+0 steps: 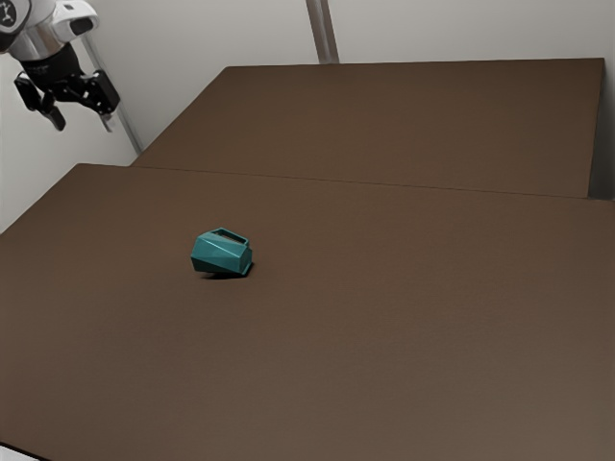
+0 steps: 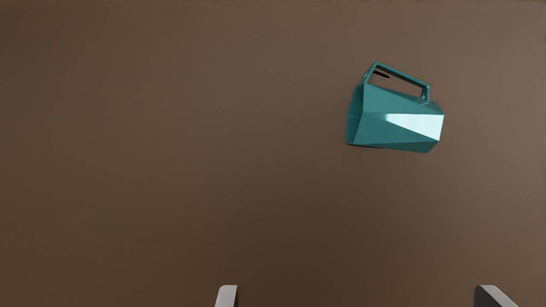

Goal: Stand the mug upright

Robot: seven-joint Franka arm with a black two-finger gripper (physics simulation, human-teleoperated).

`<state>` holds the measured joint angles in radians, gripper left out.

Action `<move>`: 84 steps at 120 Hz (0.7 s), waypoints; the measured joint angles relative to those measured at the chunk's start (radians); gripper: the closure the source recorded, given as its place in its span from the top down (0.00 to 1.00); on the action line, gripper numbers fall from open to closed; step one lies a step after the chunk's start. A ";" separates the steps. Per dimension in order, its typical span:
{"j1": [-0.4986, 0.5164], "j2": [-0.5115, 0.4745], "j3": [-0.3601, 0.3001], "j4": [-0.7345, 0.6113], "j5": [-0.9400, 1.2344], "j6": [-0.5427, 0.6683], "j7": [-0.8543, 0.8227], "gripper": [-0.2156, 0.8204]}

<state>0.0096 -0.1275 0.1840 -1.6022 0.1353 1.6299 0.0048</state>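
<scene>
Mug (image 2: 396, 121) is on its side on the table (image 1: 384, 336), so not upright. Teal, faceted, glossy. Use it as your landmark. Your gripper (image 1: 85, 126) is up and off toward the exterior view's left from the mug, well apart from it. Fingers (image 2: 226, 296) spread wide, nothing pinched; the wrist view puts the mug out ahead of them, not between them. Handle (image 2: 403, 74), an angular closed loop, juts from the mug's flank facing away from your fingertips; the mouth is at one end of the body.

Handling, best guess: rigid, fairly light, probably ceramic or hard plastic, so treat as chippable. Shiny slanted facets may let flat pads slip or roll it; don't count on friction there. Your likely holds: across the body near the mouth end, pads on opposing facets, or one pad inside the mouth and one outside, pinching the wall. Handle bar looks thin; it'd probably pivot in your grip. Squeeze moderately, lift a bit, swing the mouth end up until the base faces down, then lower gently so the base edge doesn't knock.
</scene>
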 joint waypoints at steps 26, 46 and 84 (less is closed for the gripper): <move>0.001 0.012 0.000 -0.005 -0.014 0.014 0.024 0.79; 0.045 0.078 0.003 -0.011 -0.064 0.052 0.038 0.79; 0.221 0.302 0.003 -0.020 -0.420 0.076 0.061 0.79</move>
<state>0.2301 0.1743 0.1867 -1.6219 -0.2851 1.7060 0.0657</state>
